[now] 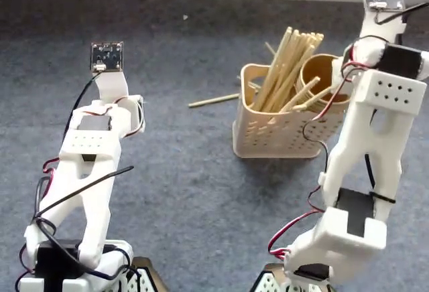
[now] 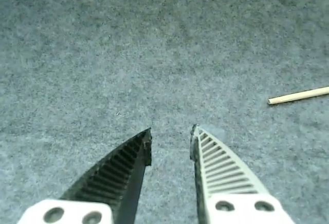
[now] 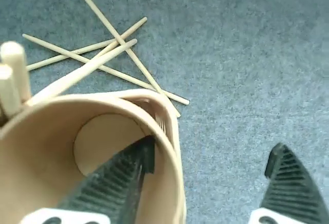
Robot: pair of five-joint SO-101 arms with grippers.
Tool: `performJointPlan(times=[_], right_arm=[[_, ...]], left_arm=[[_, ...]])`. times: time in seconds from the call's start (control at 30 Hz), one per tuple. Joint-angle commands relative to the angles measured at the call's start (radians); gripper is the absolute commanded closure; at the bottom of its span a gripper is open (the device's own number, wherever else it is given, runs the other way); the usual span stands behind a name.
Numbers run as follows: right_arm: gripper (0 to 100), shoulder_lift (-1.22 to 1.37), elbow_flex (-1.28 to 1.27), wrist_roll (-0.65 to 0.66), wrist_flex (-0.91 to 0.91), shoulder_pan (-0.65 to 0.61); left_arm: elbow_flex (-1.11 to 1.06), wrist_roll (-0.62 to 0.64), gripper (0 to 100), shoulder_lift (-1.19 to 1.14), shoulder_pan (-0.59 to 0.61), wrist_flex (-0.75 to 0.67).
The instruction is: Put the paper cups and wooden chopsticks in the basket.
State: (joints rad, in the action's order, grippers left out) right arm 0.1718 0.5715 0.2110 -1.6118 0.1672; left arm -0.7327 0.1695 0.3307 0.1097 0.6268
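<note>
Basket (image 1: 275, 134) stands on the grey tabletop (image 1: 174, 185) and holds a bundle of wooden chopsticks (image 1: 288, 64) and a paper cup (image 1: 320, 71). Right pincer (image 3: 213, 149) is spread wide, with one finger inside the cup and the other outside its rim. Loose chopsticks (image 3: 117, 40) lie crossed on the tabletop beyond the basket. A single chopstick (image 1: 213, 100) lies beside the basket. Left pincer (image 2: 171, 136) is spread and hovers over the tabletop near that single chopstick.
</note>
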Motion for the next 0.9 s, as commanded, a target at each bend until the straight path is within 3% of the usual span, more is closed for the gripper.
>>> performJointPlan(times=[0.0, 0.23, 0.43, 0.7, 0.87], right_arm=[[66.3, 0.018, 0.013, 0.009, 0.030, -0.004], [68.5, 0.084, 0.007, 0.009, 0.022, -0.045], [99.8, 0.093, 0.004, 0.006, 0.019, -0.065], [99.4, 0.082, 0.067, 0.046, -0.156, -0.062], [99.5, 0.018, 0.059, 0.048, -0.156, -0.012]], left_arm=[[0.005, -0.006, 85, 0.031, -0.012, -0.015], [0.005, -0.006, 85, 0.031, -0.012, -0.015], [0.005, -0.006, 85, 0.031, -0.012, -0.015], [0.005, -0.006, 85, 0.030, -0.016, -0.017], [0.005, -0.006, 85, 0.027, -0.016, -0.018]])
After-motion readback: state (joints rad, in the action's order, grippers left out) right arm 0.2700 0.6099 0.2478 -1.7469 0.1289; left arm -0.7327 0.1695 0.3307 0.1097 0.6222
